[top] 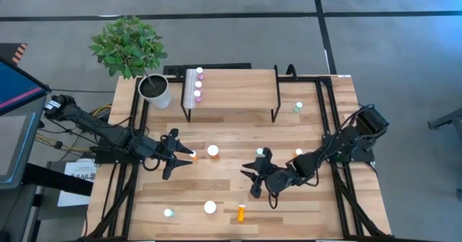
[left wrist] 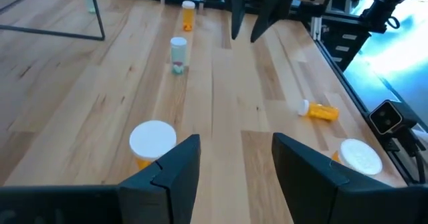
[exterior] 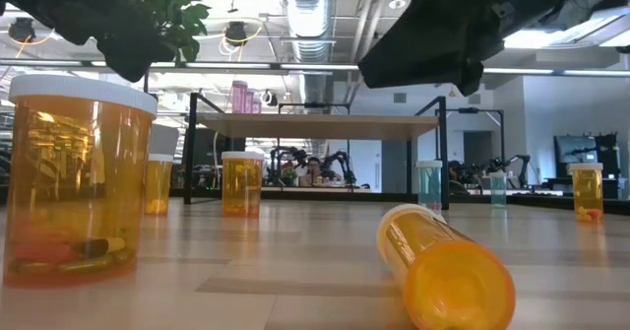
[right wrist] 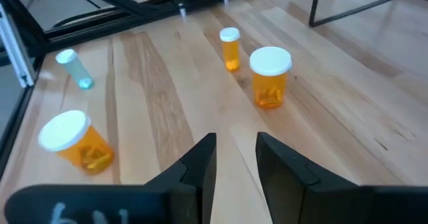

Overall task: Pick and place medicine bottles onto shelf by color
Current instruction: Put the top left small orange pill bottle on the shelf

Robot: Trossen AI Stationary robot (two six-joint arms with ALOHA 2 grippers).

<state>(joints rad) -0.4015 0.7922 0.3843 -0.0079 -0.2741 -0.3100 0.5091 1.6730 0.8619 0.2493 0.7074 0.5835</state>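
Observation:
The shelf [top: 238,90] stands at the table's far middle, with three pink bottles [top: 198,84] in a row on its left end. My left gripper [top: 177,155] is open and empty, its fingers just left of a small orange bottle [top: 193,155]. A large orange bottle with a white cap [top: 213,152] stands just right of that and shows beside my left gripper's finger in the left wrist view [left wrist: 152,142]. My right gripper [top: 250,178] is mostly closed and empty at mid-table, near a teal bottle [top: 260,152].
A small orange bottle [top: 298,153] and a teal one [top: 297,107] stand at the right. Near the front edge are a teal bottle [top: 168,213], a large orange bottle [top: 210,207] and a small orange bottle lying on its side [top: 241,213]. A potted plant [top: 154,90] stands beside the shelf's left end.

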